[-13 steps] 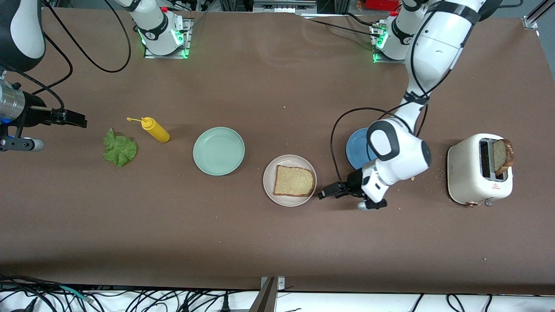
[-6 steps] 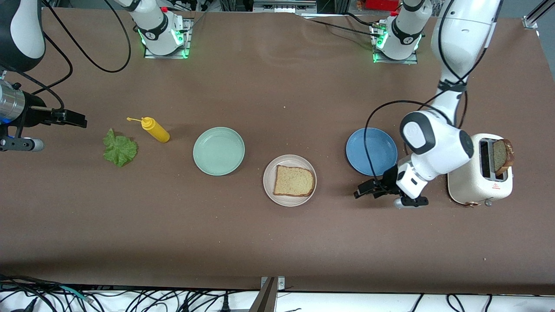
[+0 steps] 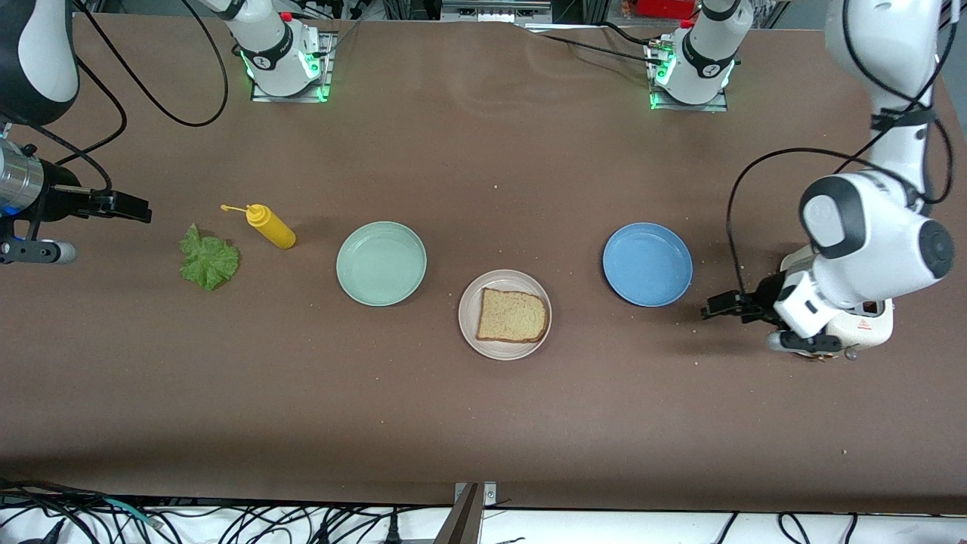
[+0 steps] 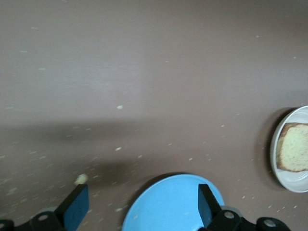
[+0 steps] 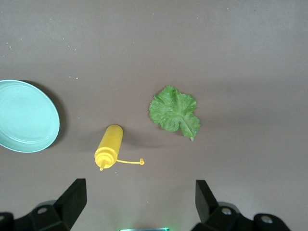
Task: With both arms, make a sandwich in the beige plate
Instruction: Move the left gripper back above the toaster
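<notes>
One tan bread slice (image 3: 512, 315) lies flat in the beige plate (image 3: 465, 317), also seen in the left wrist view (image 4: 294, 153). The second slice is hidden by the left arm. The green lettuce leaf (image 3: 208, 261) lies on the table toward the right arm's end and shows in the right wrist view (image 5: 174, 111). My left gripper (image 3: 721, 308) is open and empty, over the table between the blue plate (image 3: 647, 264) and the toaster (image 3: 869, 330). My right gripper (image 3: 125, 205) is open and empty, waiting over the table beside the lettuce.
A yellow mustard bottle (image 3: 270, 225) lies beside the lettuce. A mint-green plate (image 3: 381, 263) sits between the bottle and the beige plate. The white toaster is mostly covered by the left wrist. Crumbs lie around the blue plate (image 4: 168, 207).
My left arm has swung from beside the beige plate, past the blue plate, to the toaster, and now covers it and its slice. The right arm has not moved.
</notes>
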